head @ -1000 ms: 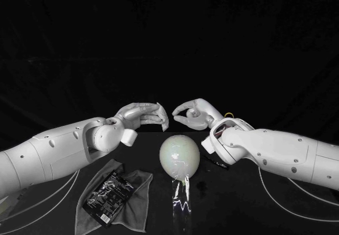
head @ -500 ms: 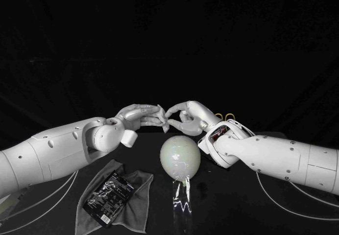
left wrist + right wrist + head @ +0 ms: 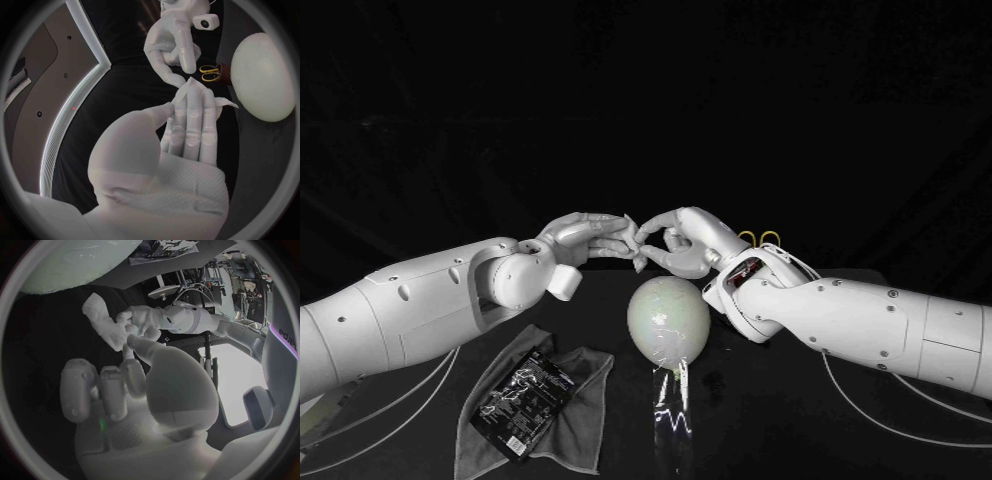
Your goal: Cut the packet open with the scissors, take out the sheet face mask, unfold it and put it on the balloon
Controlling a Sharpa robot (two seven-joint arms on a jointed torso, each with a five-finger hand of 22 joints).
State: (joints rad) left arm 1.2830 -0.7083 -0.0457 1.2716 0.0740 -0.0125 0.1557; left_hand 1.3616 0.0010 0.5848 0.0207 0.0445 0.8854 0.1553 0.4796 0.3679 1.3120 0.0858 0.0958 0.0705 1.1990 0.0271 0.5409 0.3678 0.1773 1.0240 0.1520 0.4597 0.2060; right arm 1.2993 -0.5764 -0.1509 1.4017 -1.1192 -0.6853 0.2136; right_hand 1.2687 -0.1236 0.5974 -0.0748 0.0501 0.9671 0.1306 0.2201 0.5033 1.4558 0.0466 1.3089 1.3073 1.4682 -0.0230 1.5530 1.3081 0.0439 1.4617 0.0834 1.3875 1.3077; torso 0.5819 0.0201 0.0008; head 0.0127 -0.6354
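My left hand (image 3: 589, 238) pinches the folded white sheet mask (image 3: 638, 250) in its fingertips above the table's far side; the left wrist view shows the mask (image 3: 195, 94) at those fingertips. Facing it, my right hand (image 3: 679, 241) has its thumb and a finger at the mask's edge (image 3: 102, 322); whether they grip it is unclear. The pale balloon (image 3: 668, 318) lies on the table below both hands. The black packet (image 3: 522, 392) lies near the front left. The yellow-handled scissors (image 3: 759, 237) lie behind my right arm.
A grey cloth (image 3: 581, 415) lies under the packet at the front left. A strip of clear film (image 3: 671, 415) trails from the balloon toward the front edge. Cables run along both sides of the table.
My right hand has moved left and its fingertips now meet the mask held by my left hand. The left hand, balloon and packet have stayed put.
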